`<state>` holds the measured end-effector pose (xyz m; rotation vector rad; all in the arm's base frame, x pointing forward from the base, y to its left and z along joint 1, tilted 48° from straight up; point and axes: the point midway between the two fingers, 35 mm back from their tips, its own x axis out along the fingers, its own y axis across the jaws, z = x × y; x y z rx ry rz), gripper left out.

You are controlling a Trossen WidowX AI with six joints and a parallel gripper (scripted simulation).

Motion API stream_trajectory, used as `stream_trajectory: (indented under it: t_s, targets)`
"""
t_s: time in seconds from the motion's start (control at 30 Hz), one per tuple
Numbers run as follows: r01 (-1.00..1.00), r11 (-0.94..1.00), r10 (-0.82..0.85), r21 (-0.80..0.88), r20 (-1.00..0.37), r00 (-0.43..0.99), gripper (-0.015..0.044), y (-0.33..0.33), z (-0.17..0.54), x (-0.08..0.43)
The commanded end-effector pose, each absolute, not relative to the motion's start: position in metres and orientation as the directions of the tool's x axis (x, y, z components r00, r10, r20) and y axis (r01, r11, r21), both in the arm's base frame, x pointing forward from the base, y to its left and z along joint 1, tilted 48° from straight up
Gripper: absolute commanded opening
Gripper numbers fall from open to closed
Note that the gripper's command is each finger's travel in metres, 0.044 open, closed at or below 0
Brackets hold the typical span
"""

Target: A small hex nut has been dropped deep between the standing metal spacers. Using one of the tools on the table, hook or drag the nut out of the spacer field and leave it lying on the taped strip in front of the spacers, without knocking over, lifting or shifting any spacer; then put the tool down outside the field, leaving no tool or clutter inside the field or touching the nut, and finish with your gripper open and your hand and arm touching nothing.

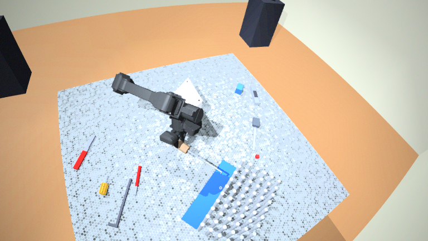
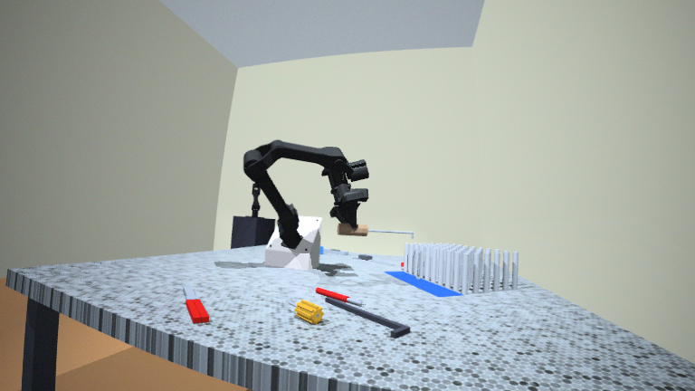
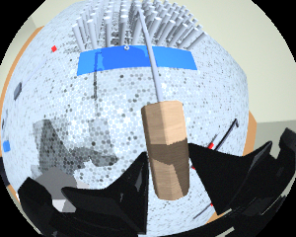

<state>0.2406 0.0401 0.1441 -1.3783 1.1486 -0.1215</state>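
Note:
My gripper (image 1: 180, 143) (image 2: 353, 225) (image 3: 168, 152) is shut on the wooden handle (image 1: 184, 147) (image 2: 361, 230) (image 3: 164, 118) of the hook tool. The tool is held level, well above the table. Its thin rod (image 2: 389, 231) (image 3: 152, 59) points toward the spacers, and its bent tip (image 2: 412, 234) is in the air near the front spacers, above their tops. The small hex nut (image 1: 220, 187) (image 3: 126, 47) lies on the blue taped strip (image 1: 192, 216) (image 2: 423, 283) (image 3: 178, 60), close to its spacer-side edge. The metal spacers (image 1: 233, 210) (image 2: 464, 273) (image 3: 124, 31) in view stand upright.
A dark L-shaped bar (image 1: 123, 205) (image 2: 364, 312), a red-handled tool (image 1: 138, 176) (image 2: 332, 294), a yellow-handled screwdriver (image 1: 103, 188) (image 2: 309, 311) and a red-handled blade (image 1: 80, 159) (image 2: 197, 310) lie on the table. A small red cube (image 1: 257, 156) (image 3: 53, 48) is beside the spacers.

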Motion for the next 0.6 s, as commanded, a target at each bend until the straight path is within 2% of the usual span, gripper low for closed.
stream_trajectory:
  t_s: [0.0, 0.57]
  targets:
    - [-0.521, 0.264, -0.665, -0.812, -0.544, 0.511, 0.0, 0.053, 0.159, 0.237]
    - [-0.595, 0.448, -0.631, -0.668, -0.707, 0.318, 0.0, -0.001, 0.161, 0.245]
